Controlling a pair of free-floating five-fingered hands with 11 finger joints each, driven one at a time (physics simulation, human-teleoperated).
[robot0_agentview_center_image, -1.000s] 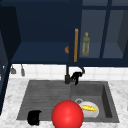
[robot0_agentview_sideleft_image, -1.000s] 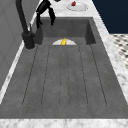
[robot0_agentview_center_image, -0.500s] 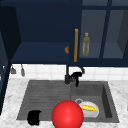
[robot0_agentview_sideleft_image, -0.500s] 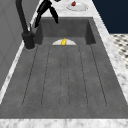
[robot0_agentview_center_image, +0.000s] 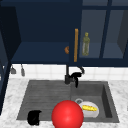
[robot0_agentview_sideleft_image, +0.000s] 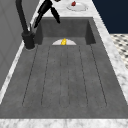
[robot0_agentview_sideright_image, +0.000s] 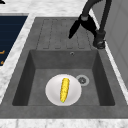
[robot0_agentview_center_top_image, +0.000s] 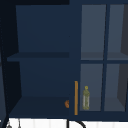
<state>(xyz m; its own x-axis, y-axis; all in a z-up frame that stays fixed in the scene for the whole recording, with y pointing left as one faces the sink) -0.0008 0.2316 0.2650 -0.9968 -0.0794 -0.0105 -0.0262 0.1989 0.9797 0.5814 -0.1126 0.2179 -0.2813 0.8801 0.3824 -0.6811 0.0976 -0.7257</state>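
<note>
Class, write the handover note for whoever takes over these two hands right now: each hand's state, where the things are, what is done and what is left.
Right hand: open, fingers straight and pointing down, at the base of the faucet; I cannot tell whether it touches.
Left hand: at the sink's front rim, on the drainer side, holding nothing I can see.
Things: corn lies on the white plate in the basin, beside the drain. A red ball sits at the front edge.
Done: a hand is at the faucet.
Left: no water is visible; the corn and plate are untouched.
</note>
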